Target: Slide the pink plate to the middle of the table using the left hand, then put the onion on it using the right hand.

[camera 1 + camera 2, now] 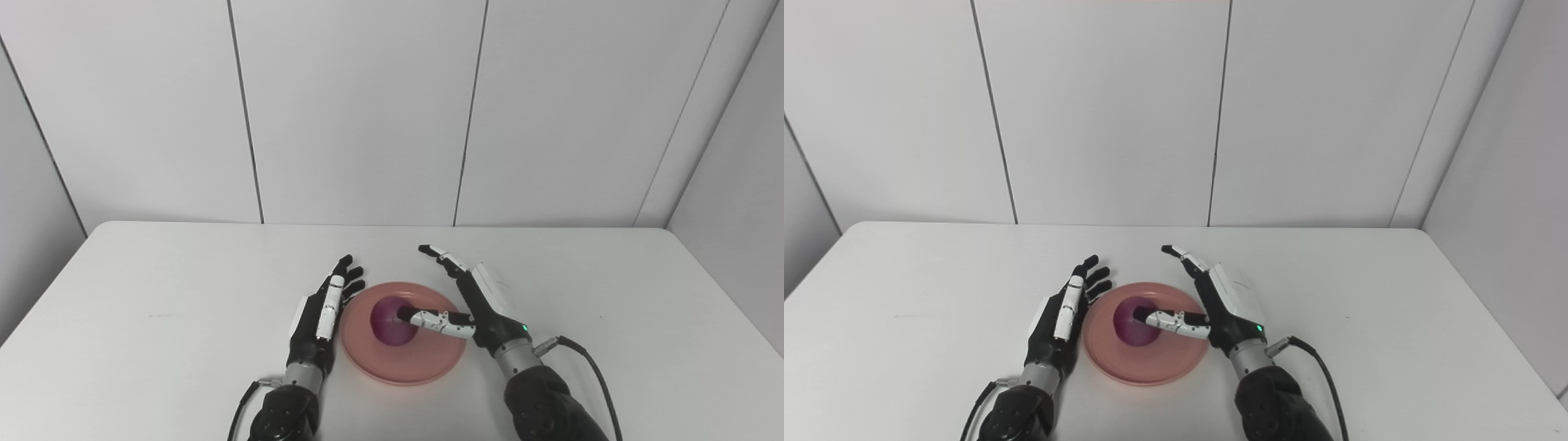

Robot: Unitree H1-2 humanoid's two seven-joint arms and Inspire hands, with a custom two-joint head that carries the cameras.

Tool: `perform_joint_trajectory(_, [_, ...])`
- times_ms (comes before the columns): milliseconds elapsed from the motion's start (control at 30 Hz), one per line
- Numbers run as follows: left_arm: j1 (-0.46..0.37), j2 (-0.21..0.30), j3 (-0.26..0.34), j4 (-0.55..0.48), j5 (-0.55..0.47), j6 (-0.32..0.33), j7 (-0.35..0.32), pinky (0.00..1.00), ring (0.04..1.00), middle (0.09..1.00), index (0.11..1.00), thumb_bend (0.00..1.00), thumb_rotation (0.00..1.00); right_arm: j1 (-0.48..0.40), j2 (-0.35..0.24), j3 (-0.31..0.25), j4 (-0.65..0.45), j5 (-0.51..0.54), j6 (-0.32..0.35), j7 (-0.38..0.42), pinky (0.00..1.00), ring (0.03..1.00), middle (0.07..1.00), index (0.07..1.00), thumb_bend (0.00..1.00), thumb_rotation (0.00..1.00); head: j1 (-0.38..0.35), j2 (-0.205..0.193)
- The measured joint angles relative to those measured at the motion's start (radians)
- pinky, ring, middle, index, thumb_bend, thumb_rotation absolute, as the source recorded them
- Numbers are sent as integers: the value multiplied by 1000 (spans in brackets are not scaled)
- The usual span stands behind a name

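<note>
A purple-red onion [392,323] sits in the well of a pink plate [429,367], a little left of the plate's centre. The plate lies flat on a white surface [153,318], near its front edge and roughly midway across. The onion looks round, firm and smooth-skinned, probably light, and likely to roll if nudged; a grip across its widest part from opposite sides would suit it best. The plate appears to be thin, stiff plastic with a shallow raised rim, likely light enough to skid on the smooth surface when pushed at the rim.

The right robot hand [484,306] stands on edge just right of the onion, spread wide: its thumb reaches across the plate and its tip touches or nearly touches the onion, while its fingers [444,258] point away toward the far side, clear of the onion. It grips nothing. The left robot hand [1062,312] rests beside the plate's left rim, on edge and holding nothing, fingers extended and spread apart; whether it touches the rim cannot be told.

Nothing else lies on the surface. Plain white wall panels [367,110] stand behind. Only the two hands crowd the plate
</note>
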Motion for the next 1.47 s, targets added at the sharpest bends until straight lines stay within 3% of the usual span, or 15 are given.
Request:
perform_joint_trajectory(200, [-1, 19, -6, -2, 1, 5, -8, 865, 871, 892, 903, 518, 1000, 35, -30, -46, 3, 78, -8, 19, 788, 896, 944, 942, 817, 920, -2, 2])
perform_joint_trajectory(333, [-3, 31, -12, 0, 1, 3, -19, 858, 859, 884, 897, 509, 1000, 51, -39, -74, 40, 159, -76, 27, 817, 911, 950, 949, 799, 966, 5, 3])
perform_joint_trajectory(433, [-5, 37, -12, 5, 0, -3, -29, 848, 851, 877, 892, 512, 1000, 59, -38, -77, 56, 194, -91, 31, 832, 915, 944, 947, 789, 994, 6, 2])
perform_joint_trajectory(567, [-7, 41, -11, 7, -3, -3, -39, 846, 853, 880, 893, 516, 1000, 59, -34, -87, 75, 238, -93, 44, 863, 925, 935, 937, 793, 1000, 6, 2])
perform_joint_trajectory(1067, [3, 67, -8, -10, -4, 0, -73, 870, 880, 903, 906, 527, 1000, 62, -19, -125, 116, 349, -98, 76, 913, 928, 930, 930, 660, 1000, 6, 9])
perform_joint_trajectory(1300, [10, 82, 31, -13, -43, -9, -88, 880, 886, 907, 911, 538, 1000, 57, -13, -140, 178, 399, -157, 89, 922, 926, 937, 938, 654, 1000, 2, 6])
perform_joint_trajectory(1467, [11, 96, 60, -17, -54, -14, -87, 880, 886, 903, 911, 535, 1000, 54, 4, -160, 187, 436, -157, 98, 934, 922, 939, 941, 663, 1000, -3, 5])
